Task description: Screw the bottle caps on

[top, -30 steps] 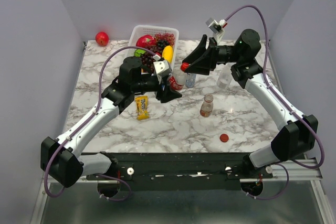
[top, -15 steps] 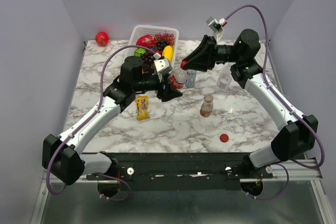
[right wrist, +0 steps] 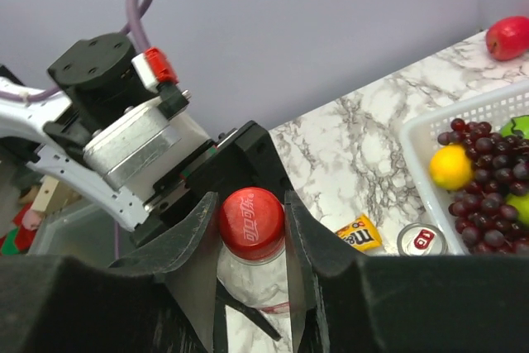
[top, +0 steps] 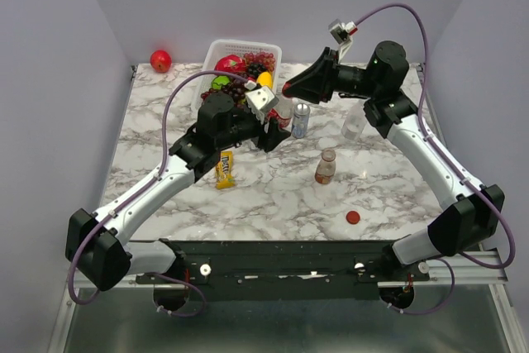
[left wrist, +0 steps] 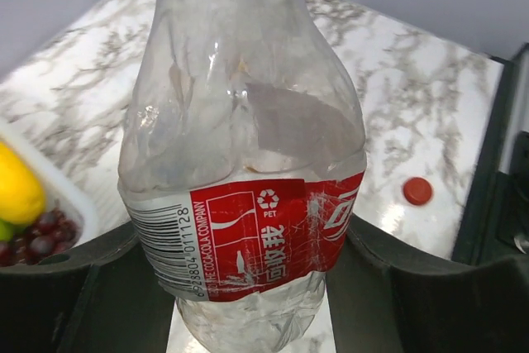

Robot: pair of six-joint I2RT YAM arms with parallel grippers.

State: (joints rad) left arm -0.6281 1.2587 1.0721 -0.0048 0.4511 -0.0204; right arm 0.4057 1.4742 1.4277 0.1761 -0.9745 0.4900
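Left gripper (left wrist: 248, 287) clamps the belly of a red-label Coca-Cola bottle (left wrist: 248, 204), which sits just in front of the white basket (top: 216, 49)'s near rim. Right gripper (right wrist: 252, 229) pinches the red cap (right wrist: 250, 219) on that bottle's neck, with a finger against each side.

A soda can (top: 301, 120) stands just beside the held bottle off the basket's right-front corner, with little room between them.

Bottles: three.
- the held one
- a colourless bottle (top: 352, 126) right of the basket
- a short bottle (top: 326, 167) well in front of the basket

Red caps seen: two. The loose cap (top: 353, 217) lies far from the basket, near the table (top: 281, 196)'s front edge, with open marble around it.

One M&M's pack (top: 223, 169) lies in front of the basket. One apple (top: 160, 60) sits left of it, by the far edge.
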